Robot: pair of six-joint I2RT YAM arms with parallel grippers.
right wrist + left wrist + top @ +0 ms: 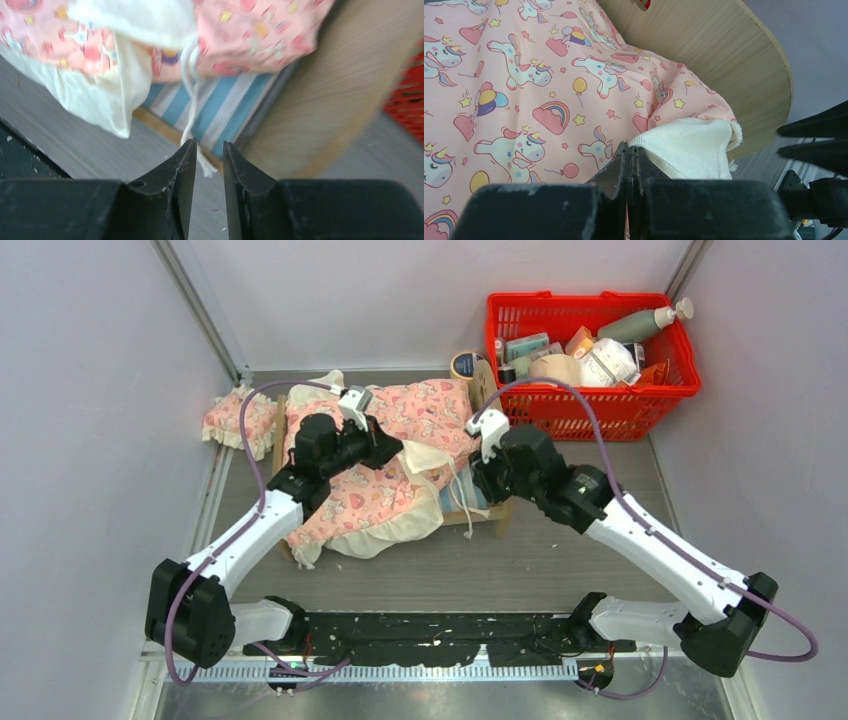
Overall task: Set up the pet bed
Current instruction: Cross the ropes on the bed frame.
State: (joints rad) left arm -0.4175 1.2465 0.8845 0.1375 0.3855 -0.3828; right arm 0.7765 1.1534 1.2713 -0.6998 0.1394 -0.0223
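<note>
Pet bed (470, 520) sits mid-counter (560, 560), just beside red basket (600, 405), with unicorn blanket (524, 75) draped over it. Plywood frame looks light and stiff, so grab it by the headboard (719, 50) edge, not the soft striped mattress (220, 107). Left pincer (629, 150) is pinched on the blanket's frilled edge. Right pincer (209, 150) is slightly apart and empty.
</note>
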